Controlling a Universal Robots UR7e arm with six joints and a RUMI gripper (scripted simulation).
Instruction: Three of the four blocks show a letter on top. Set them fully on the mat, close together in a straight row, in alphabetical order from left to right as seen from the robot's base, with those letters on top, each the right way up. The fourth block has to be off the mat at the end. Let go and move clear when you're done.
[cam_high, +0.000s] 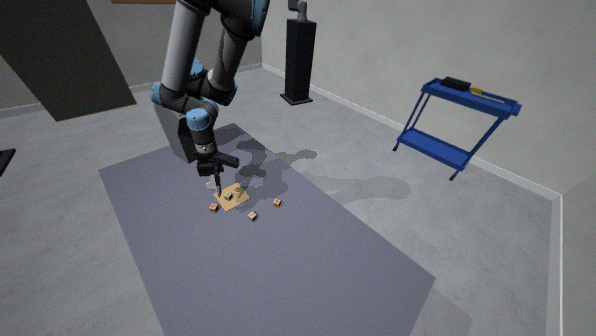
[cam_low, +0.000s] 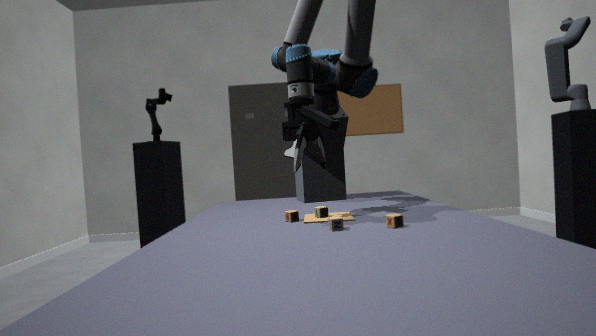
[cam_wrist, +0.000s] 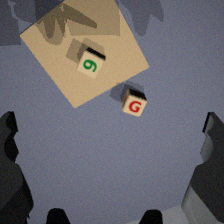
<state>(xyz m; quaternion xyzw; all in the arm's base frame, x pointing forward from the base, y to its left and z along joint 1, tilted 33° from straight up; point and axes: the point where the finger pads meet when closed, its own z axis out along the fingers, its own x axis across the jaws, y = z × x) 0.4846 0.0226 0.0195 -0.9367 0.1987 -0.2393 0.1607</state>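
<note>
A tan mat (cam_high: 242, 199) (cam_low: 345, 217) (cam_wrist: 50, 62) lies on the purple-grey table top (cam_high: 275, 275) (cam_low: 300, 280). A block with a green 9 (cam_high: 228, 195) (cam_low: 321, 211) (cam_wrist: 90, 64) stands on the mat. A block with a red G (cam_high: 213, 207) (cam_low: 292, 216) (cam_wrist: 134, 105) lies just off the mat's edge. A block with a blue letter (cam_high: 252, 216) (cam_low: 336, 224) and a block with a red X (cam_high: 276, 202) (cam_low: 394, 220) lie off the mat. My gripper (cam_high: 215, 187) (cam_low: 304, 155) (cam_wrist: 110, 113) is open and empty. It hangs above the table beside the G block.
The robot's dark base column (cam_low: 320, 175) stands behind the mat. A blue cart (cam_high: 460, 120) stands on the floor at the right. Black pedestals (cam_high: 298, 60) (cam_low: 159, 190) (cam_low: 574, 175) stand around the table.
</note>
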